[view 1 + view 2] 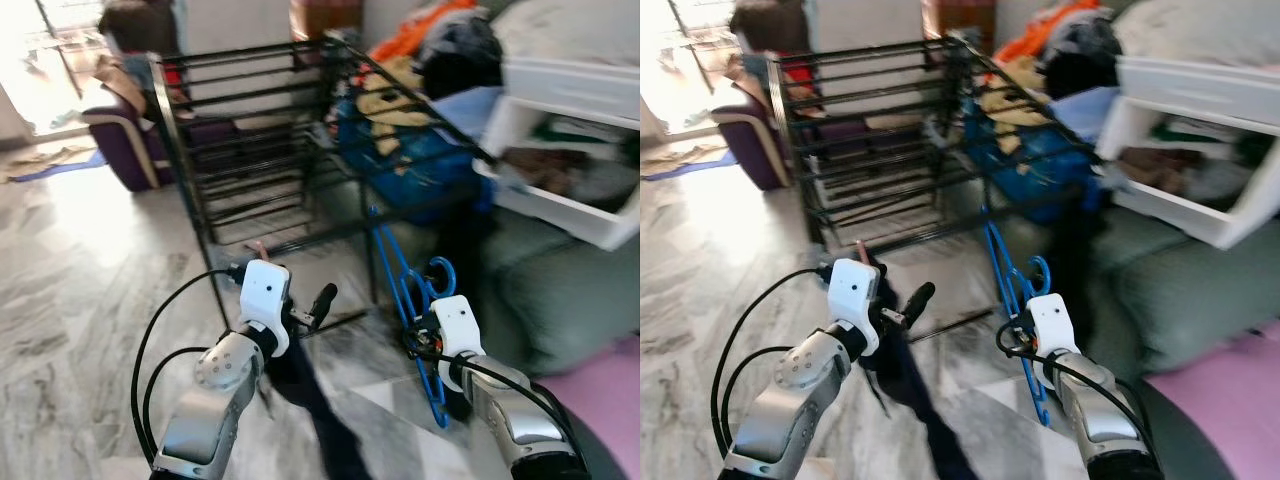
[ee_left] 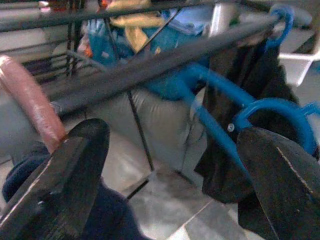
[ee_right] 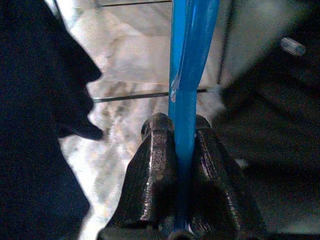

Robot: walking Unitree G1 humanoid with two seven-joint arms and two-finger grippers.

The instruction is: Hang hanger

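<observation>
**Blue hanger held in front of the drying rack**

Here the right gripper [image 3: 182,150] has its two black fingers pressed together on the blue hanger [image 1: 405,290], pinching a thin bar of it. The hanger hangs tilted in front of the black drying rack [image 1: 260,150], its hook [image 1: 441,272] near the rack's lower front rail; whether they touch cannot be told. The left gripper [image 2: 170,175] is raised beside it with fingers [image 2: 60,185] spread wide apart, a dark navy garment [image 1: 905,380] draped below it down to the marble floor [image 1: 90,270]. A heap of clothes [image 1: 430,60] lies behind the rack.
</observation>
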